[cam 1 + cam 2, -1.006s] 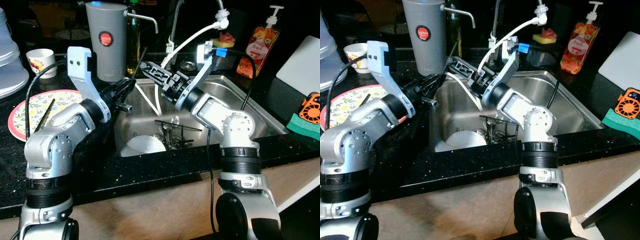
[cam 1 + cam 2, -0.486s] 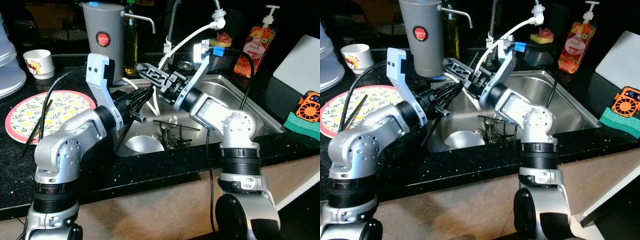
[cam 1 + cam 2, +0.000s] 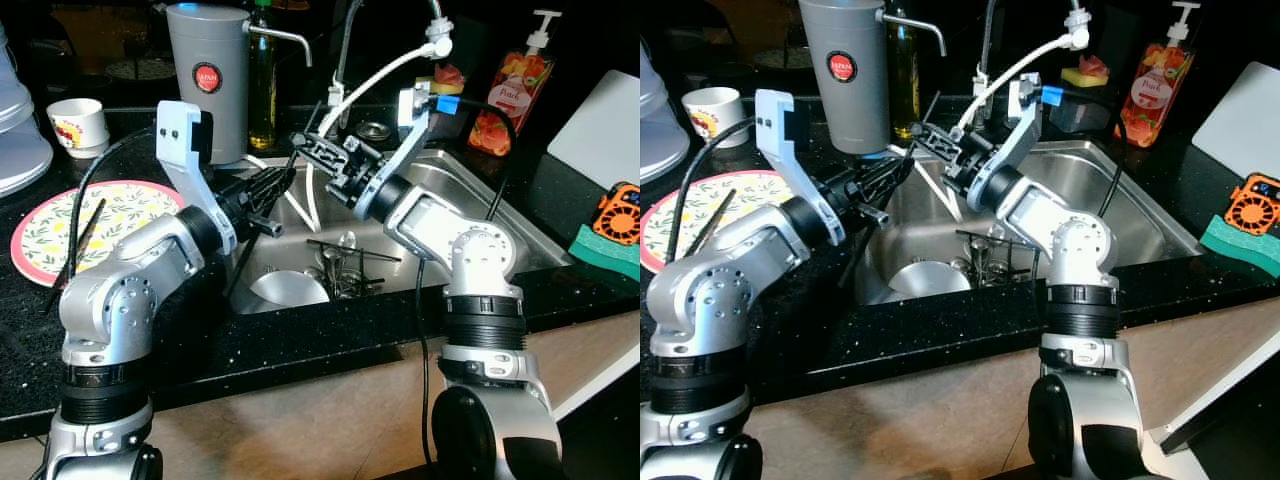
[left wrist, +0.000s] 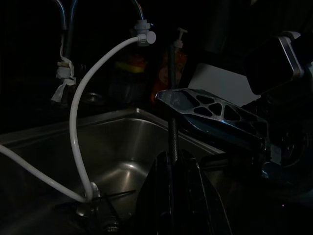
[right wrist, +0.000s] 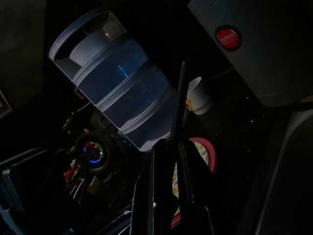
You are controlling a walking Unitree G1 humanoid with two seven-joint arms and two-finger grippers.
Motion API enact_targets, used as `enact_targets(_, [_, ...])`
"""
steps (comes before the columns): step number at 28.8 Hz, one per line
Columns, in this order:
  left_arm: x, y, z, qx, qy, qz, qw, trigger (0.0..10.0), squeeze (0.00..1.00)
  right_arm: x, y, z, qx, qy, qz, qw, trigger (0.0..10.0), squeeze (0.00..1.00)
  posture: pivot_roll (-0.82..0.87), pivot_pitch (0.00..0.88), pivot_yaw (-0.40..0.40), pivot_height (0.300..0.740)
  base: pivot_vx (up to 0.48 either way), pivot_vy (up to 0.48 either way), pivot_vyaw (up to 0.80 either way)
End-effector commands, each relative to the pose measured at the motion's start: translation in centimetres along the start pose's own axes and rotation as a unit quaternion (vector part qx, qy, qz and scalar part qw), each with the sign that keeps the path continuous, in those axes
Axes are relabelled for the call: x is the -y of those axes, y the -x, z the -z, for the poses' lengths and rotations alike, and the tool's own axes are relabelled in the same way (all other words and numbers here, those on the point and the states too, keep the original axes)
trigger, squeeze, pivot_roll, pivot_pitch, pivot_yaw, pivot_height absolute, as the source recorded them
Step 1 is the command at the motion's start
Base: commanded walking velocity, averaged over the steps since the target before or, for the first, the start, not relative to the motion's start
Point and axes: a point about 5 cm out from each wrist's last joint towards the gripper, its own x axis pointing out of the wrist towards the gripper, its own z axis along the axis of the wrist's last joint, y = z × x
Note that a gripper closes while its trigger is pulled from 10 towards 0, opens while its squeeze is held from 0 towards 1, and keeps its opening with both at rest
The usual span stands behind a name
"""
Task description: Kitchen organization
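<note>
The left end effector (image 3: 283,183) hangs over the left edge of the sink (image 3: 520,235), its two black fingers clenched on a thin black chopstick (image 4: 173,134) that stands up between them in the left wrist view. The right end effector (image 3: 303,140) sits just above and beside it, over the sink's back left corner, and it too is clenched on a thin dark chopstick, seen in the right wrist view as a rod (image 5: 178,100) rising between the fingers. The two end effectors are close together, nearly tip to tip; whether both grip the same stick I cannot tell.

Down in the sink lie a white round plate (image 3: 288,288), loose cutlery and black chopsticks. A white hose (image 3: 375,80) curves from the tap into the basin.

On the dark counter (image 3: 200,330) to the left rests a floral plate (image 3: 75,215) with a pink rim, with another black chopstick (image 3: 85,232) lying across it. Behind it stands a small printed cup (image 3: 80,125), and a tall grey canister (image 3: 212,80) with a red round label stands at the sink's back left. To the right of the sink are an orange soap bottle (image 3: 522,85), a white board (image 3: 598,130), and a green sponge (image 3: 605,252) beside an orange gadget (image 3: 622,212).
</note>
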Motion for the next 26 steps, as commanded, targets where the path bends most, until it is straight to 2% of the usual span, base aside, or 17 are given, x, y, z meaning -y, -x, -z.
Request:
enact_targets(1, [0.1,0.0,0.1,-0.008,-0.004,0.005,1.000,0.0,0.00,-0.4,-0.2,-0.5,0.009,0.001,-0.013,1.000,0.0,0.00,-0.03,0.083,-0.042,0.740,0.000,0.000,0.00])
enact_targets(11, [0.1,0.1,0.1,-0.009,-0.007,0.007,1.000,0.0,0.00,-0.1,-0.2,-0.9,0.014,0.017,-0.004,1.000,0.0,0.00,-0.03,0.089,-0.042,0.740,0.000,0.000,0.00])
enact_targets(12, [0.0,0.0,0.0,-0.006,-0.011,0.003,1.000,0.0,0.31,0.0,-0.2,-1.0,0.014,0.023,0.000,1.000,0.0,0.00,-0.03,0.089,-0.042,0.740,0.000,0.000,0.00])
enact_targets(13, [-0.1,0.0,0.0,-0.006,-0.012,-0.004,1.000,4.1,1.00,0.1,-0.1,-1.2,0.015,0.030,0.005,0.999,0.0,0.00,-0.03,0.089,-0.042,0.740,0.000,0.000,0.00])
enact_targets(14, [-0.4,0.0,0.0,-0.005,-0.012,-0.018,1.000,10.0,1.00,0.4,-0.1,-1.5,0.024,0.035,0.016,0.999,0.0,0.00,-0.03,0.089,-0.042,0.740,0.000,0.000,0.00])
enact_targets(17, [-0.9,0.0,0.0,-0.008,-0.013,-0.037,0.999,10.0,1.00,0.8,0.0,-2.2,0.036,0.053,0.037,0.997,0.0,0.00,-0.03,0.093,-0.046,0.740,0.000,0.000,0.00])
enact_targets(18, [-1.4,0.1,-0.1,-0.004,-0.018,-0.055,0.998,10.0,1.00,1.2,0.1,-2.7,0.043,0.083,0.056,0.994,0.0,0.00,-0.03,0.095,-0.045,0.740,0.000,0.000,0.00])
enact_targets(22, [-1.8,0.3,-0.3,-0.005,-0.029,-0.069,0.997,10.0,1.00,1.4,0.2,-3.1,0.050,0.106,0.072,0.991,0.0,0.00,-0.03,0.095,-0.045,0.740,0.000,0.000,0.00])
enact_targets(24, [-2.7,0.5,-0.7,0.003,-0.046,-0.113,0.993,10.0,1.00,1.9,0.3,-3.6,0.056,0.148,0.092,0.983,0.0,0.00,-0.03,0.096,-0.048,0.740,0.000,0.000,0.00])
enact_targets(25, [-2.7,0.5,-0.7,0.003,-0.046,-0.113,0.993,10.0,1.00,1.9,0.3,-3.6,0.056,0.148,0.092,0.983,0.0,0.00,-0.03,0.096,-0.048,0.740,0.000,0.000,0.00])
enact_targets(26, [-3.3,0.6,-0.9,0.009,-0.055,-0.135,0.989,10.0,0.00,2.2,0.3,-3.6,0.056,0.184,0.106,0.976,0.0,0.00,-0.03,0.097,-0.048,0.740,0.000,0.000,0.00])
